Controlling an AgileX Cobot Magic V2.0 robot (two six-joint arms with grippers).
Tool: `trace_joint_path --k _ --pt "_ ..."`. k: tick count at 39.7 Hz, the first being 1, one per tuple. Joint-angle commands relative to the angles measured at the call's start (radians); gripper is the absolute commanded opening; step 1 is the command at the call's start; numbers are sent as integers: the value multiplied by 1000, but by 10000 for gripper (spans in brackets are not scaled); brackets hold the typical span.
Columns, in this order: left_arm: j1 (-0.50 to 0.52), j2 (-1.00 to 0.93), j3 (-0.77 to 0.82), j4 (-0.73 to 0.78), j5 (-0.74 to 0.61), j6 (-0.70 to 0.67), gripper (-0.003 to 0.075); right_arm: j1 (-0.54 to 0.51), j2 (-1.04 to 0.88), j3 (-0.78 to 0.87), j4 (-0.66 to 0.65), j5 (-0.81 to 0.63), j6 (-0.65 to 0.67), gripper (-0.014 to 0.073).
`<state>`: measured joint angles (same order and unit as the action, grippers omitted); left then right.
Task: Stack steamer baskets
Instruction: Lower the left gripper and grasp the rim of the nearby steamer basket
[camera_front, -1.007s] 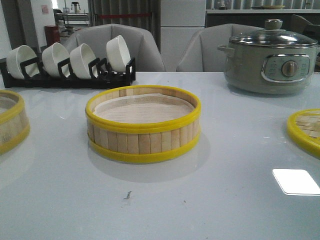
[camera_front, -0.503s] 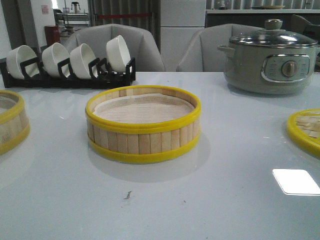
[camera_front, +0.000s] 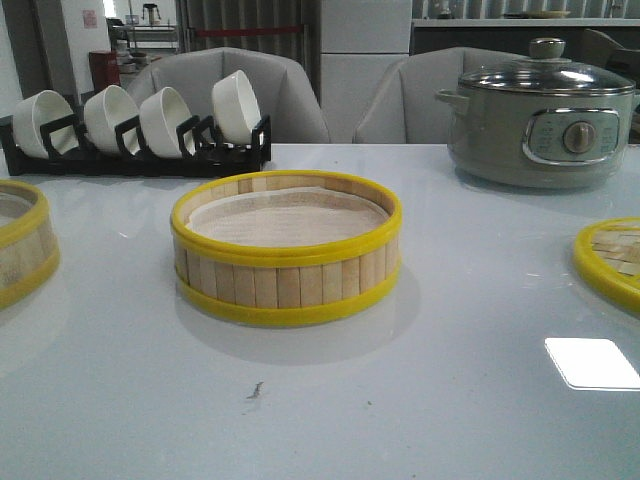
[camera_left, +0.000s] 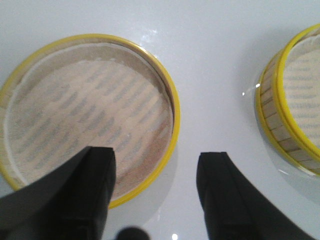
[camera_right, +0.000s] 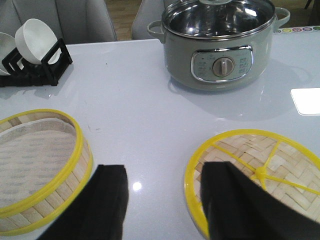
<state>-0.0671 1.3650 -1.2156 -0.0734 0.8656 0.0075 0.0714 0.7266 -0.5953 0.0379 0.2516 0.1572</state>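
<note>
Up above the left basket (camera_left: 85, 120), the open, empty left pincer (camera_left: 155, 195) risks slipping (shallow bite); right pincer (camera_right: 165, 200) likewise open, empty.

Each pincer (camera_left: 155, 192) (camera_right: 165, 200) has 2 broad, matte black fingers.

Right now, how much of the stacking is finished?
Nothing is stacked. The middle basket, the left basket and the lid each sit apart on the table. The left pincer is open above the left basket, the right pincer open by the lid. Both stacking steps remain.
</note>
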Motion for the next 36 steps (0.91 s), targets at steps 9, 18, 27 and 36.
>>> trace_joint_path --k 9,18,27,36 --pt "-59 146 -43 -13 -114 4 442 0 -4 -38 -15 -84 -5 442" --pt "-62 238 -43 -13 -178 4 440 0 -4 -37 -15 -71 -5 442" --pt "-62 336 -43 -13 -222 4 440 0 0 -37 -15 -70 -5 442" --pt "-62 404 -43 -13 -233 4 439 0 0 -37 -15 -70 -5 442"
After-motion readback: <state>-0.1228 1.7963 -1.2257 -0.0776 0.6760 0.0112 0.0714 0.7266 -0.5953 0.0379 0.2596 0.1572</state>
